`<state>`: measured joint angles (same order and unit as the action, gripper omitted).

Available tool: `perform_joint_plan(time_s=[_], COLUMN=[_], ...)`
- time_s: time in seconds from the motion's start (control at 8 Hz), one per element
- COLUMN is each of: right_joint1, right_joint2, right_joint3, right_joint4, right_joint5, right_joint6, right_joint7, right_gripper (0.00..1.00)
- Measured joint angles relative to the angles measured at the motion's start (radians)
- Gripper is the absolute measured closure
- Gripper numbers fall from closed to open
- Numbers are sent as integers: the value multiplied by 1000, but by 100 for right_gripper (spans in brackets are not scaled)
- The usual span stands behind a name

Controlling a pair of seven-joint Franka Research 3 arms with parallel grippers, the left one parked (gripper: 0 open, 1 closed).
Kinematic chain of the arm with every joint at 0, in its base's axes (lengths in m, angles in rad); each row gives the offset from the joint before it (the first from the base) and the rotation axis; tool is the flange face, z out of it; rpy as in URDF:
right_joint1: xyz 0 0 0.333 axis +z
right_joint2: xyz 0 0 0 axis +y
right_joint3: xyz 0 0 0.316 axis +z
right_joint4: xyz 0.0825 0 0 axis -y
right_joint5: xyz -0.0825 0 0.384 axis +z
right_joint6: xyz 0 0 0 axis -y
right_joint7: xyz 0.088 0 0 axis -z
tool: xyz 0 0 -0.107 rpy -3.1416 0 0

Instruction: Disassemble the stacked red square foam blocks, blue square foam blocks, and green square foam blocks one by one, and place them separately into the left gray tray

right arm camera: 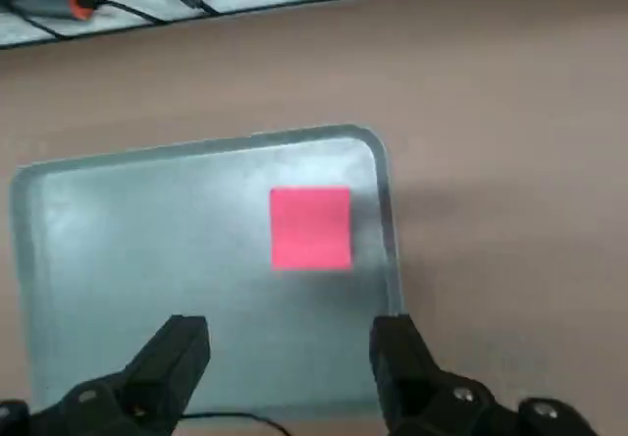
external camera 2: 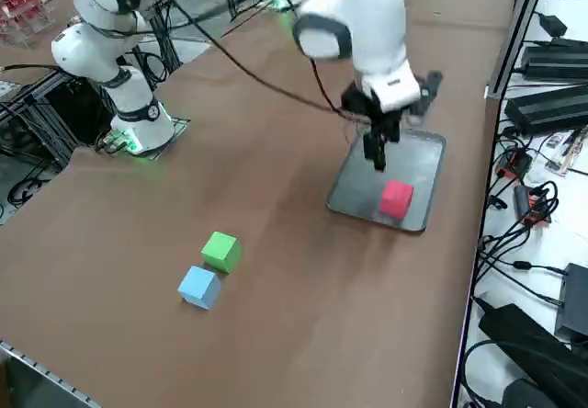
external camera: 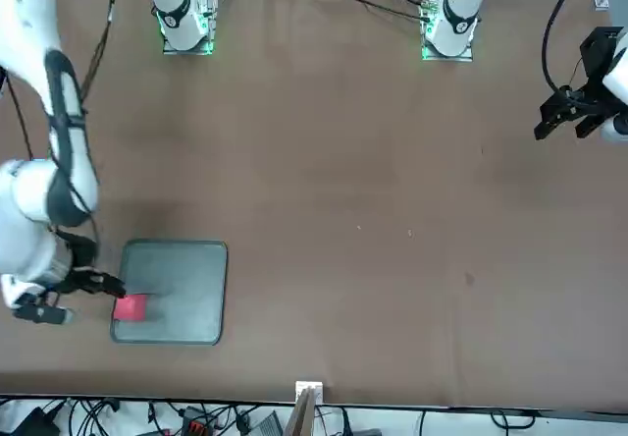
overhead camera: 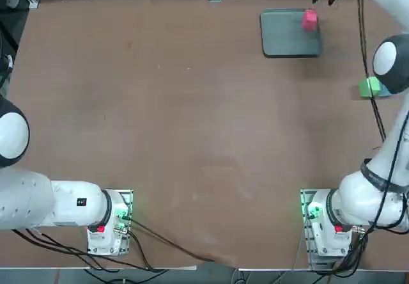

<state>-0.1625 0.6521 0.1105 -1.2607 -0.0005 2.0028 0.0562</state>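
Brown tabletop (external camera 2: 303,344) stretches wide around the gray tray (external camera 2: 354,187), and the red block (external camera 2: 396,199) sits inside that tray, near one side rim. I have the right claw (right arm camera: 289,330) spread wide with nothing between its fingers, above the tray. The green block (external camera 2: 221,252) and the blue block (external camera 2: 199,286) are out on the table, side by side and very close; whether they touch I can't tell.

That closeness is what worries me next. Coming down for either one, a finger could land on its neighbor or shove it away, because there's little room between them. A crooked grip could follow, since the blocks may turn when nudged. Back at the tray, I'd favor the bare side; lowering too close to red could knock it against the rim or leave one block riding on another. I'd also watch the arm's loose black cable (external camera 2: 262,81) for snagging on the swing back.
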Motion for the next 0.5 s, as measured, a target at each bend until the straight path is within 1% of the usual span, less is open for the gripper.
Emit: perform_joint_plan(time_s=[0.25,0.38,0.5], right_joint1=[-41,-81,-125], right_joint2=[-114,-161,-206], right_joint3=[-10,-12,-14], right_joint4=[-26,-62,-120], right_joint5=[2,2,3], right_joint6=[-209,-281,-307], right_joint7=[56,105,162], right_gripper=[0,0,0])
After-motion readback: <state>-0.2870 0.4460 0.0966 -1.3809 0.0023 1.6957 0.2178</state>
